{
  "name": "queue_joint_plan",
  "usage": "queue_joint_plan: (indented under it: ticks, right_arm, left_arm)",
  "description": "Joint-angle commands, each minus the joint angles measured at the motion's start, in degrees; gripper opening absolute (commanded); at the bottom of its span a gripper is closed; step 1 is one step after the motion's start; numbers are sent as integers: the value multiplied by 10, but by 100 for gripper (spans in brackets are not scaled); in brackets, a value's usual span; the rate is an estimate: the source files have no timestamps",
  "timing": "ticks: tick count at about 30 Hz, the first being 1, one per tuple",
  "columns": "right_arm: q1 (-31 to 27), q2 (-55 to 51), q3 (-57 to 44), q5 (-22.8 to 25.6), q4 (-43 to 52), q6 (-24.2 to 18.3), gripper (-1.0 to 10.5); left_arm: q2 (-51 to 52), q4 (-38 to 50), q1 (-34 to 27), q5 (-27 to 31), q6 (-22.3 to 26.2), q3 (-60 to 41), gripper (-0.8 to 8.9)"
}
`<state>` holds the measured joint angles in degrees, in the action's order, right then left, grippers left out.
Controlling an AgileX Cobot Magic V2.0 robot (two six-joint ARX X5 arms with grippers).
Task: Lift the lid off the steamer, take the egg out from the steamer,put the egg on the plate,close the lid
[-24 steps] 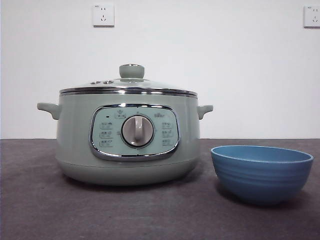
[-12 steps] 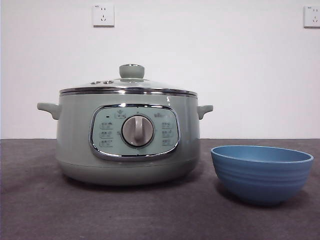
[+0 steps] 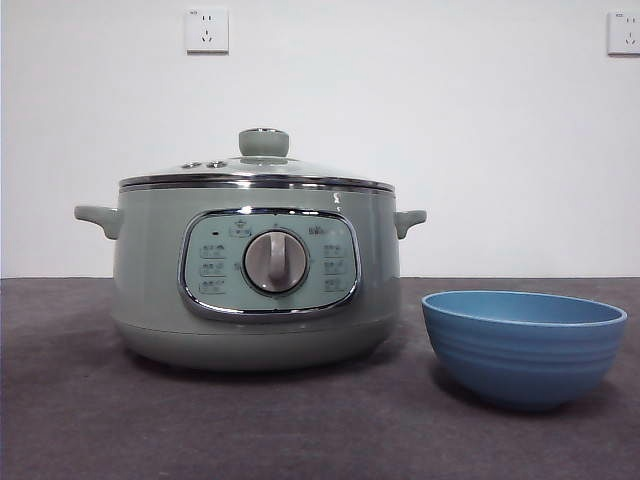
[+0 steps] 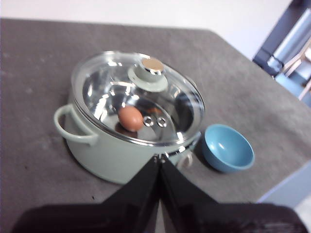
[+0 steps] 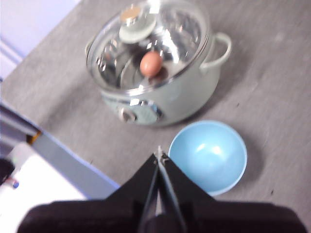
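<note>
The pale green steamer (image 3: 255, 280) stands on the grey table with its glass lid (image 3: 256, 172) seated on it, knob (image 3: 263, 142) on top. Through the glass I see a brown egg (image 4: 130, 118) (image 5: 151, 63) lying inside the steamer (image 4: 112, 150) (image 5: 165, 97). The blue plate (image 3: 523, 345) (image 4: 227, 148) (image 5: 208, 156), a small bowl, sits empty beside the steamer's right side. My left gripper (image 4: 159, 158) is shut, high above the table short of the steamer. My right gripper (image 5: 159, 153) is shut too, held high above the table short of the plate. Neither arm shows in the front view.
The table's edge (image 5: 73, 160) runs close to the steamer's panel side, with a drop beyond it. Two wall sockets (image 3: 206, 30) sit on the white wall behind. Grey tabletop (image 3: 80, 420) stretches left of the steamer.
</note>
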<state>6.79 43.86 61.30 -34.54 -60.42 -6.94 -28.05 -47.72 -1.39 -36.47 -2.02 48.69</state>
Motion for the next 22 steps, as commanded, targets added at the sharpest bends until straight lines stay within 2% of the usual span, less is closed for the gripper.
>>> queue_joint_plan:
  ticks: [1, 8, 9, 13, 14, 22]
  right_arm:
    - [13, 5, 0, -1, -17, -13, -11]
    - [33, 8, 0, 0, -15, -17, 40]
    - [34, 8, 0, 0, -14, -17, 104]
    - [34, 8, 0, 0, -13, -16, 528]
    - [34, 8, 0, 0, -13, -16, 578]
    - [35, 8, 0, 1, -13, -16, 599]
  left_arm:
    - [-9, -12, 0, -13, 28, 17, -7]
    - [-10, -17, 0, -13, 18, 29, 30]
    - [-10, -19, 0, -13, 18, 29, 82]
    - [-10, -25, 0, -14, 16, 29, 526]
    - [-10, -25, 0, -15, 16, 29, 571]
    - [-23, 5, 9, -29, 16, 31, 572]
